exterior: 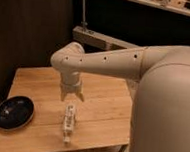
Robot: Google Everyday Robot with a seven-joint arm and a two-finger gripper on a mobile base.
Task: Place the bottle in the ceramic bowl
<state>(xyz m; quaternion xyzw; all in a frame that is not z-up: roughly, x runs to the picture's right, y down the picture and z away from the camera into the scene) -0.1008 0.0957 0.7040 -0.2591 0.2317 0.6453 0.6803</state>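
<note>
— Fingers (63, 96) first: how do they stand?

— Spread apart, tips pointing down, with nothing held between them. The gripper (71, 97) hangs over the wooden table (105, 109), well above the far end of the bottle (68, 121), and a wide gap shows between the tips and the bottle.

— And the bottle itself?

— It lies flat on the table, running lengthwise toward the near edge. Its narrow pale cap end is nearest the camera and dark marks show on the label. It sits near the middle of the table's front half.

— Where is the ceramic bowl?

— The ceramic bowl (14, 112) rests near the table's front corner on the left of the view. It is dark and glossy, and stands well apart from both the bottle and the gripper.

— What is further out?

— The pale arm (109, 64) reaches across the table from the bulky robot body (170, 112) on the right, bending down at the wrist above the gripper.
</note>
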